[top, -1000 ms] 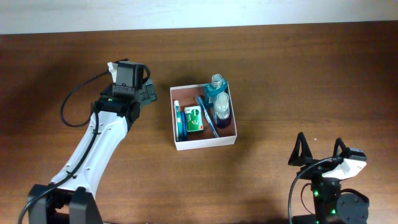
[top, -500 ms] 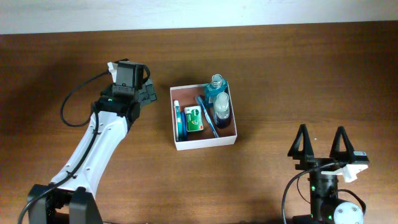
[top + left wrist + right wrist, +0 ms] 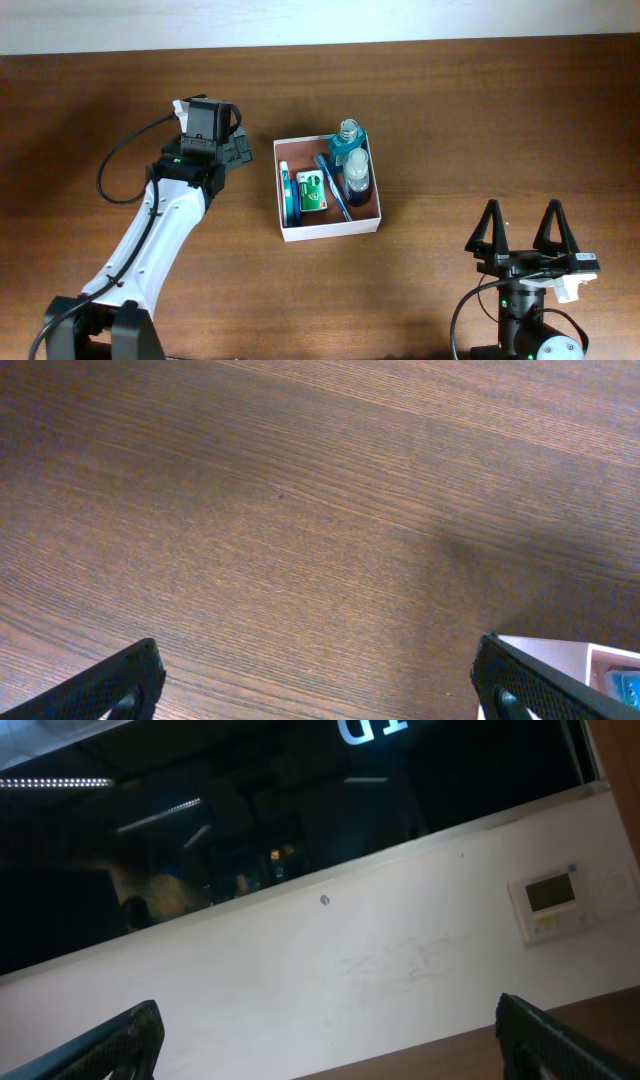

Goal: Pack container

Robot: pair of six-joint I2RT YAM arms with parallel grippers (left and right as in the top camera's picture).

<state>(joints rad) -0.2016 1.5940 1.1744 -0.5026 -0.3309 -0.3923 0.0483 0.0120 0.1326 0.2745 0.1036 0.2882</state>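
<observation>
The container (image 3: 330, 231), a white-walled square box, sits mid-table and holds two clear bottles (image 3: 356, 172), a blue toothbrush (image 3: 336, 192), a green packet (image 3: 312, 192) and a teal round item (image 3: 288, 196). My left gripper (image 3: 236, 150) hovers just left of it, open and empty. In the left wrist view the left gripper (image 3: 320, 690) spans bare wood, with the container's corner (image 3: 580, 655) beside its right finger. My right gripper (image 3: 521, 214) stands open near the front right, well clear of the box. In the right wrist view the right gripper (image 3: 330, 1045) faces a white wall.
The dark wooden table (image 3: 480, 110) runs back to a pale wall along its far edge. A black cable (image 3: 125, 160) loops off the left arm. A wall panel (image 3: 548, 905) and a dark window (image 3: 250, 810) show in the right wrist view.
The right gripper has swung from a slant to square-on and risen slightly. The left arm and the container have not moved.
</observation>
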